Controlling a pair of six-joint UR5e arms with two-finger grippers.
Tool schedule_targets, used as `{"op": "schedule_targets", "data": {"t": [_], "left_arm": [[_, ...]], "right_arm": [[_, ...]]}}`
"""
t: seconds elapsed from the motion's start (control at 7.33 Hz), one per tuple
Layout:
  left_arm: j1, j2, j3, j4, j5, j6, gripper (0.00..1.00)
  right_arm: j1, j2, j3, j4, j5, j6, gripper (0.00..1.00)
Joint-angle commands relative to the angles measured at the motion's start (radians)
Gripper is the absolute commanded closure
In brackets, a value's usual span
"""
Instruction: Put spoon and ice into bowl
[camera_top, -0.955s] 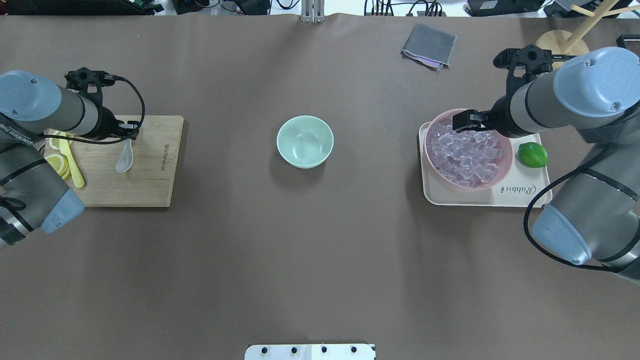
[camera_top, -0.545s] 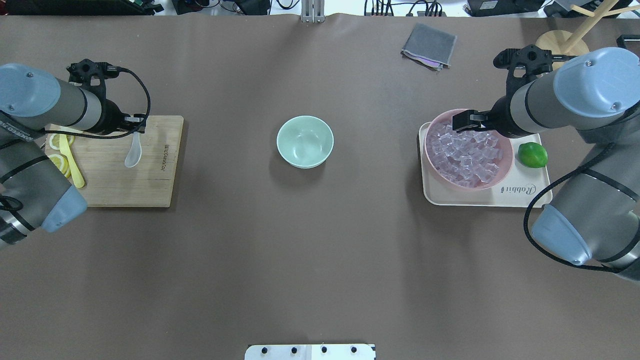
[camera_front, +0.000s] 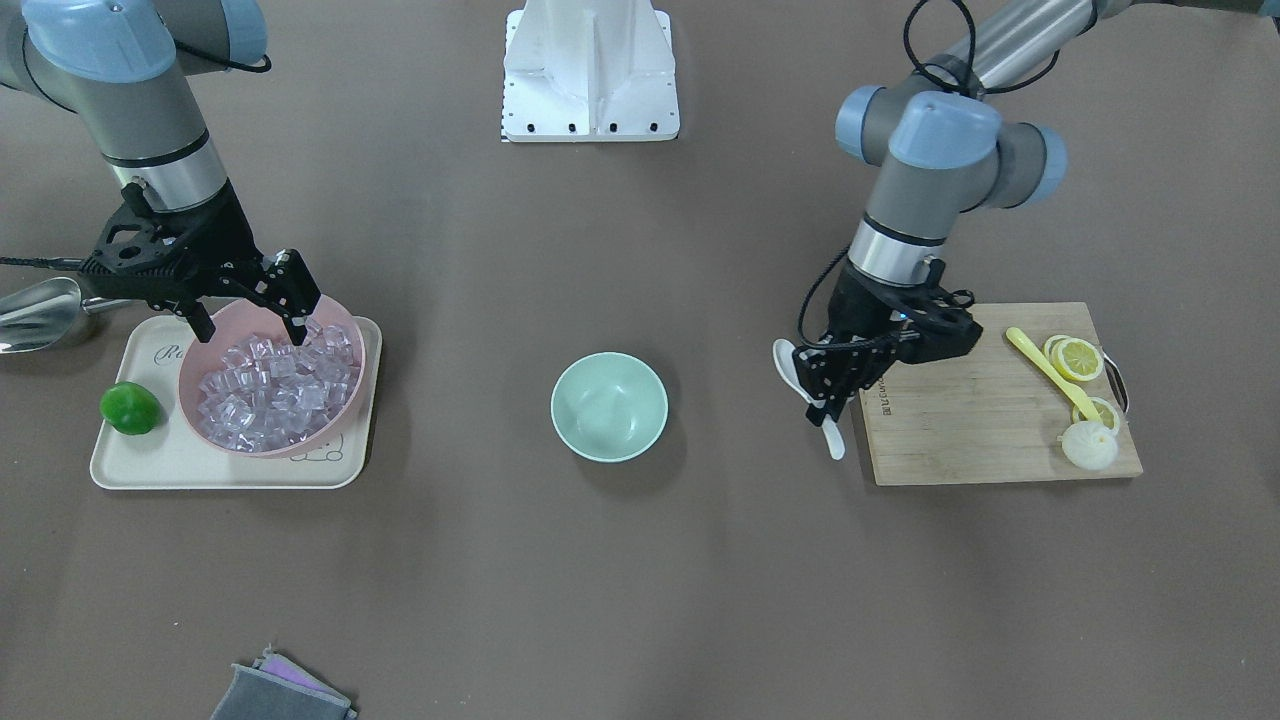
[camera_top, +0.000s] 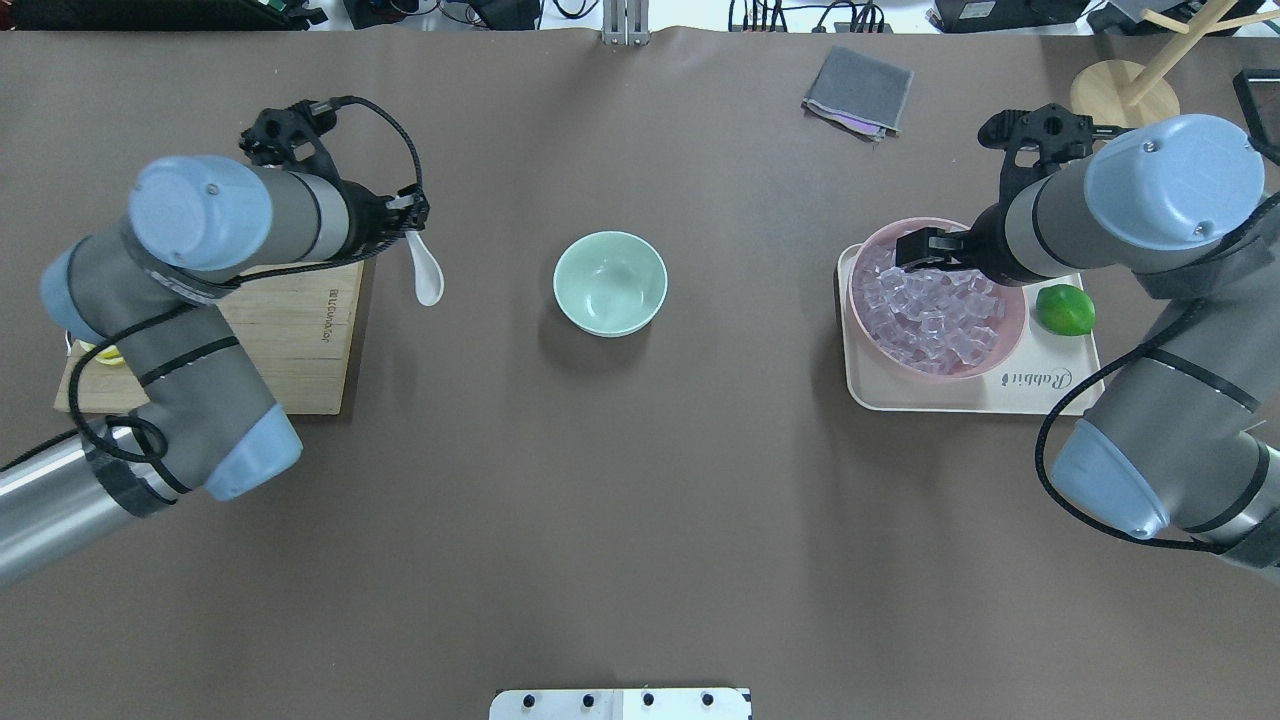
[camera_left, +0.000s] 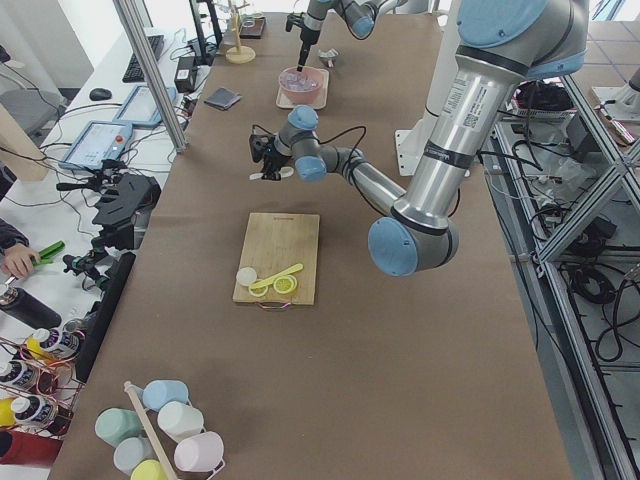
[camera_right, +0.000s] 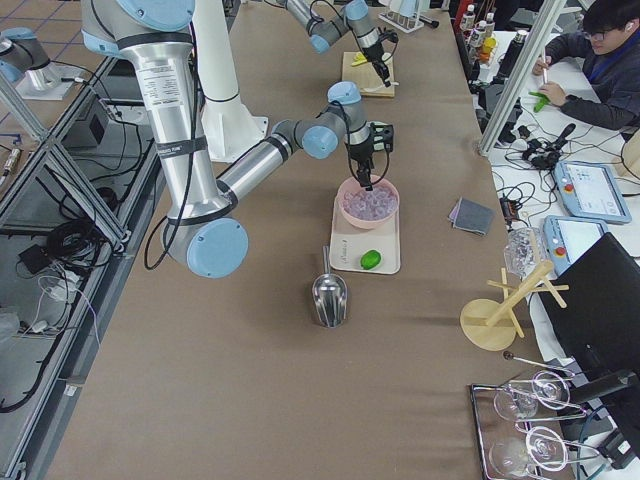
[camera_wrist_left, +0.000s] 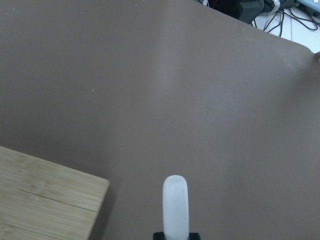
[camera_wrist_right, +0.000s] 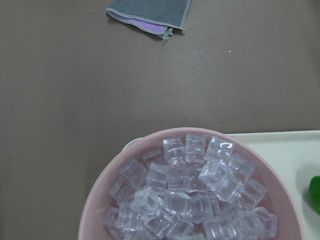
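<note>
Spoon (camera_top: 428, 282): glossy white, with a deep oval scoop and a short thick handle. It is lifted clear of the table, the scoop sticking out from the left jaws on the robot's side.
Left gripper (camera_front: 822, 398): jaws clamped on the spoon's handle, with nothing else between them.
Bowl (camera_top: 610, 283): small, round and mint-green, its smooth inside bare. It sits out to the side of the left jaws, well apart, between the two grippers.
Ice (camera_top: 935, 310): clear, colourless cubes heaped in a pink bowl (camera_top: 940, 377), under the right jaws.
Right gripper (camera_front: 250, 322): jaws spread wide and holding nothing, above the pile — I cannot tell whether the fingertips touch the cubes.
Cutting board (camera_top: 290, 350): pale wood, just beside the left jaws, carrying lemon slices (camera_front: 1075, 358) and a yellow utensil (camera_front: 1050, 372).
Tray (camera_top: 960, 395): cream, under the pink bowl; a lime (camera_top: 1065, 309) lies on it near the right jaws.
Table (camera_top: 640, 520): matte brown covering. A grey cloth (camera_top: 860, 90) lies beyond the right jaws, well apart, and a steel scoop (camera_front: 40, 312) is beside the tray.
Room: benches with screens and cables run along the table's far side, and a person sits at one of them.
</note>
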Motion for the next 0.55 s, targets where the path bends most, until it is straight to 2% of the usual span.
{"op": "schedule_targets", "data": {"t": [0.0, 0.27, 0.41], "left_arm": [[0.091, -0.129, 0.073, 0.004, 0.133, -0.109, 0.94], [0.119, -0.226, 0.162, 0.004, 0.182, -0.170, 0.94], [0.120, -0.229, 0.181, 0.002, 0.184, -0.172, 0.94]], "right_arm": [[-0.010, 0.009, -0.020, 0.008, -0.003, 0.000, 0.00], [-0.016, 0.015, -0.023, 0.008, -0.008, 0.000, 0.00], [-0.022, 0.015, -0.024, 0.008, -0.009, 0.000, 0.00]]}}
